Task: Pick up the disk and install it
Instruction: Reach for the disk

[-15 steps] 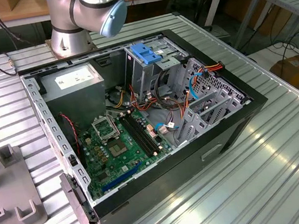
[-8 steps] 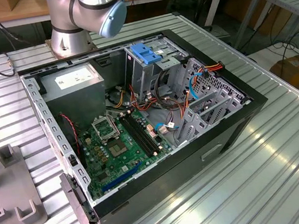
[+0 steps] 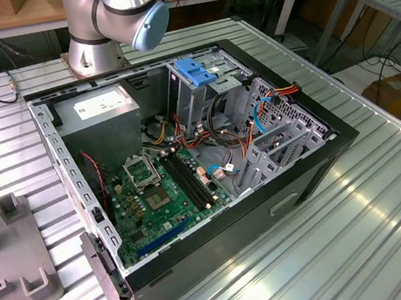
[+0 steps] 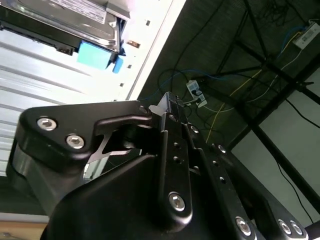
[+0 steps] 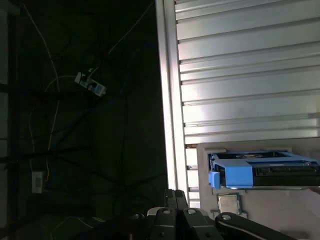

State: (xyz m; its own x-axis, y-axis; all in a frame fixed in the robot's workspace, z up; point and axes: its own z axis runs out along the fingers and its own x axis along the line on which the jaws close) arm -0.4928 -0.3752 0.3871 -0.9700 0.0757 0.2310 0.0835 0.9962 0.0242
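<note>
Closest to the lens in both wrist views is the black metal gripper [image 4: 169, 102] [image 5: 175, 194], its fingertips drawn together with nothing between them. It hangs over the edge of the ribbed silver aluminium table [image 5: 240, 75], where the tabletop meets a dark floor strewn with cables.

The disk [image 5: 265, 170] [image 4: 60, 22], a flat black and silver hard drive in blue plastic carrier rails, stands on edge on a pale plate on that table, near the edge and well apart from the gripper. A small square silver chip [image 5: 229, 204] sits just beside it on the same plate.

In the exterior view the silver and pale blue robot arm [image 3: 114, 14] rises from its base behind an open black computer case [image 3: 292, 182] lying on its side on the table. Inside the case are a green motherboard [image 3: 155, 199], a grey power-supply box with a white label [image 3: 100, 111] and, towards the exterior view's right, a grey metal drive cage [image 3: 195, 103] topped by a blue plastic latch [image 3: 194, 70], with bundles of coloured wires between them. Grey plastic fixtures [image 3: 10, 210] stand at the exterior view's left.
</note>
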